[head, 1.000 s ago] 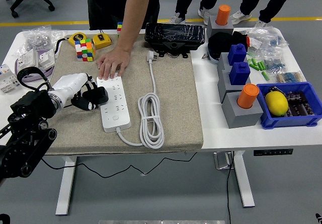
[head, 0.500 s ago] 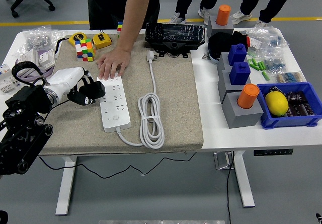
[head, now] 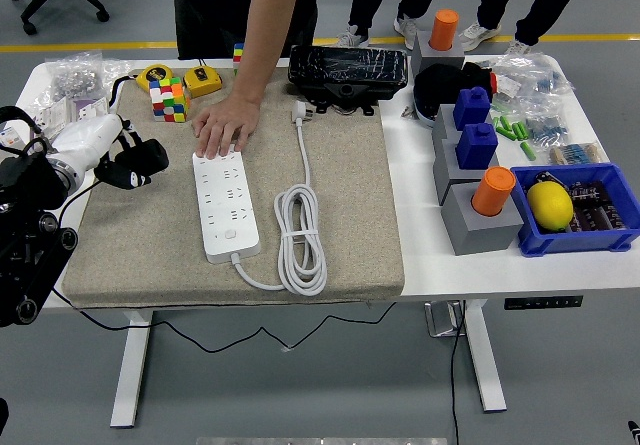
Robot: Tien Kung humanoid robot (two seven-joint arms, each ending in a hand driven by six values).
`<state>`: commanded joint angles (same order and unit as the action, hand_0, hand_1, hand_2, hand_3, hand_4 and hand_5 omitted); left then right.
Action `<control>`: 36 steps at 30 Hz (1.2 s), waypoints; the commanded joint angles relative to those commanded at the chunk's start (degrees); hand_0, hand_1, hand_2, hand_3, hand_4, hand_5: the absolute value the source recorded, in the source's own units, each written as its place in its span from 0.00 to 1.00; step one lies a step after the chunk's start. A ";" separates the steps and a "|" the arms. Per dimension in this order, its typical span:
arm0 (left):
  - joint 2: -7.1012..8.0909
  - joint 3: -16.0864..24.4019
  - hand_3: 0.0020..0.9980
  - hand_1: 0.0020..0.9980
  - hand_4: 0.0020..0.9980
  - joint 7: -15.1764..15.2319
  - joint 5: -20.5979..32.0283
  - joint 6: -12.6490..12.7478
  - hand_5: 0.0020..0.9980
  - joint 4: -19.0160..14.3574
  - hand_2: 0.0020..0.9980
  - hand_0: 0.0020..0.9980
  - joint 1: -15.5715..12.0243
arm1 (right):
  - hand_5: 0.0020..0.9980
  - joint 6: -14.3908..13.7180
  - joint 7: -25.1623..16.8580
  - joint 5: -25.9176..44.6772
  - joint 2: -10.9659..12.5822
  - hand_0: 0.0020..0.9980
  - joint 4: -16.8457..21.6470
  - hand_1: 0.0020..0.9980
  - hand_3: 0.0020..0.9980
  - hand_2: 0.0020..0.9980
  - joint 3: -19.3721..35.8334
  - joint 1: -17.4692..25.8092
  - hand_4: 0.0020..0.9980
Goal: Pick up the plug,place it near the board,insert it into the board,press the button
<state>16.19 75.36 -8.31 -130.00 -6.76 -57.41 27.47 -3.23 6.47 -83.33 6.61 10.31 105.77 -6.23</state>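
A white power strip lies lengthwise on the beige mat. Its white cord is coiled to the right of it and runs up to the white plug, which lies loose near the mat's far edge. A person's hand presses flat on the strip's far end. My left hand hovers over the mat's left edge, well to the left of the strip, with its black fingers curled around a black plug. My right arm does not show.
A Rubik's cube and a yellow tape measure sit at the mat's far left, a black box at the far middle. Grey and blue blocks and a blue bin with a lemon stand on the right.
My left hand has drawn back to the left and slightly up, away from the strip's left side to the mat's left edge. The person's hand and the strip have stayed put.
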 joint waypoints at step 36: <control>0.72 -5.64 0.41 0.23 0.80 1.27 0.00 -2.71 0.17 -0.67 0.27 0.29 -2.49 | 1.00 0.00 -0.06 0.34 0.05 0.83 0.00 0.73 0.76 0.72 -0.18 0.13 1.00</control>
<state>16.90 69.72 -7.04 -130.00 -9.47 -58.09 24.99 -3.23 6.41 -83.00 6.66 10.31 105.58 -6.09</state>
